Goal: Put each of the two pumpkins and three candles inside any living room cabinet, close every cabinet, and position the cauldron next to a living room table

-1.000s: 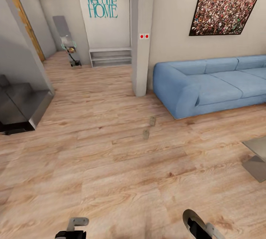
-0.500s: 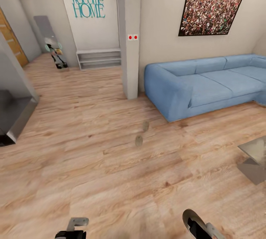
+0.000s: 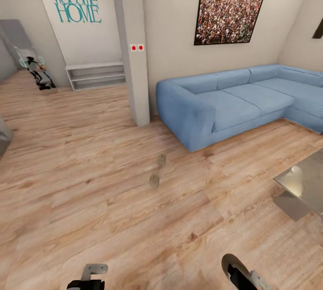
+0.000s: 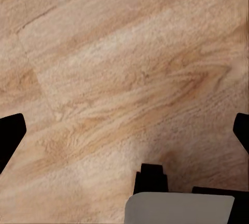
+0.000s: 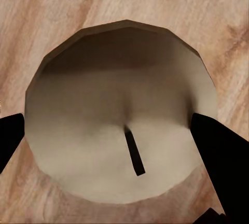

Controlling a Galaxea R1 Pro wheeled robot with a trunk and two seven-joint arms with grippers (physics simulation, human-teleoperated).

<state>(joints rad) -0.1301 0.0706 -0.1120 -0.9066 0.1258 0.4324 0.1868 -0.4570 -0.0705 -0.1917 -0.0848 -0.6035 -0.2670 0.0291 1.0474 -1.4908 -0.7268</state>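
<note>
My right gripper (image 5: 116,141) is shut on a round beige candle (image 5: 104,89) with a short dark wick, held above the wooden floor; the same gripper (image 3: 242,276) sits at the bottom edge of the head view. Two more small beige candles (image 3: 161,160) (image 3: 154,181) stand on the floor ahead, in front of the sofa's near end. My left gripper (image 4: 124,130) is open over bare floorboards with nothing between its fingers, low in the head view (image 3: 89,279). A corner of the glossy grey table (image 3: 300,182) shows at the right. The pumpkins, cabinet and cauldron are out of view.
A blue sectional sofa (image 3: 224,106) runs along the right wall under a framed picture (image 3: 229,10). A grey pillar (image 3: 133,48) stands left of it. Beyond lie a hallway with low shelves (image 3: 96,75) and a leaning mirror (image 3: 27,57). Open wooden floor lies between me and the candles.
The camera has turned to the right: sofa, pillar and floor candles shifted left in the picture, and more of the table came in. Both arms keep their places; the right stays shut.
</note>
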